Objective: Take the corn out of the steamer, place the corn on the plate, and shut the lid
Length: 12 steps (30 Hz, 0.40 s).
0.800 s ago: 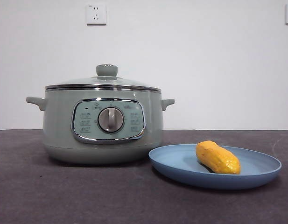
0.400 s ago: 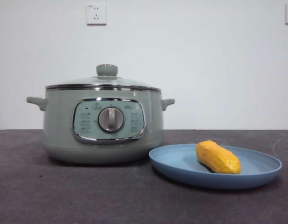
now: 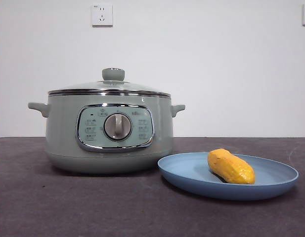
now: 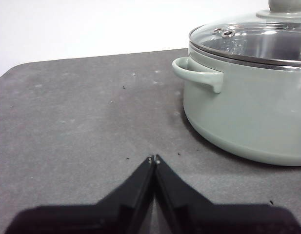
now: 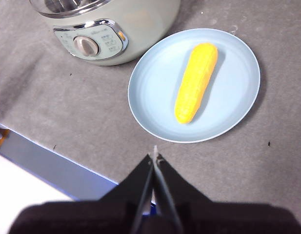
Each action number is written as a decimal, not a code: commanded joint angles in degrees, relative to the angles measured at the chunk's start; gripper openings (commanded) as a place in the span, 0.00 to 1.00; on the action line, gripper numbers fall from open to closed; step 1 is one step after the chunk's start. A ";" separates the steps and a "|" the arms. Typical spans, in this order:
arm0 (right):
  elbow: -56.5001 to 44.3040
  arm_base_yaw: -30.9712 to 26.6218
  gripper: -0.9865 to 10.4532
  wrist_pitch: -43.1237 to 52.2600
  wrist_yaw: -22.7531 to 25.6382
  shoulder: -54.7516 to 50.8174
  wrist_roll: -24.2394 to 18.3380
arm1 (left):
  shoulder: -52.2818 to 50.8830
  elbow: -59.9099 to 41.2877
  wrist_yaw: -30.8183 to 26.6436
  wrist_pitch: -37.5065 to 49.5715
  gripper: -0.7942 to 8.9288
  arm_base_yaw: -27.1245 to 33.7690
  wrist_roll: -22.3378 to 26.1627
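The sage-green steamer stands on the dark table with its glass lid seated on the rim; it also shows in the left wrist view and the right wrist view. The yellow-orange corn lies on the light-blue plate to the steamer's right, also seen from above in the right wrist view, corn on plate. My left gripper is shut and empty, beside the steamer's handle side. My right gripper is shut and empty, held above the table near the plate's rim.
A wall socket sits on the white wall behind the steamer. The table's front edge shows in the right wrist view. Neither arm shows in the front view.
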 commanded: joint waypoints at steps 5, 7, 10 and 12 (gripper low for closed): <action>-0.31 -0.07 0.09 0.28 7.41 -0.07 -0.44 | -0.13 -0.74 -0.04 0.11 0.08 0.20 -0.35; -0.31 -1.01 0.09 0.26 11.13 -0.79 -0.42 | -0.13 -0.74 -0.04 0.11 0.08 0.20 -0.35; -0.31 -4.09 0.09 0.26 12.02 -2.23 -0.44 | -0.13 -0.74 -0.07 0.11 0.08 0.20 -0.35; -0.31 -7.30 0.09 0.24 12.02 -3.54 -0.44 | -0.13 -0.74 -0.04 0.11 0.08 0.20 -0.35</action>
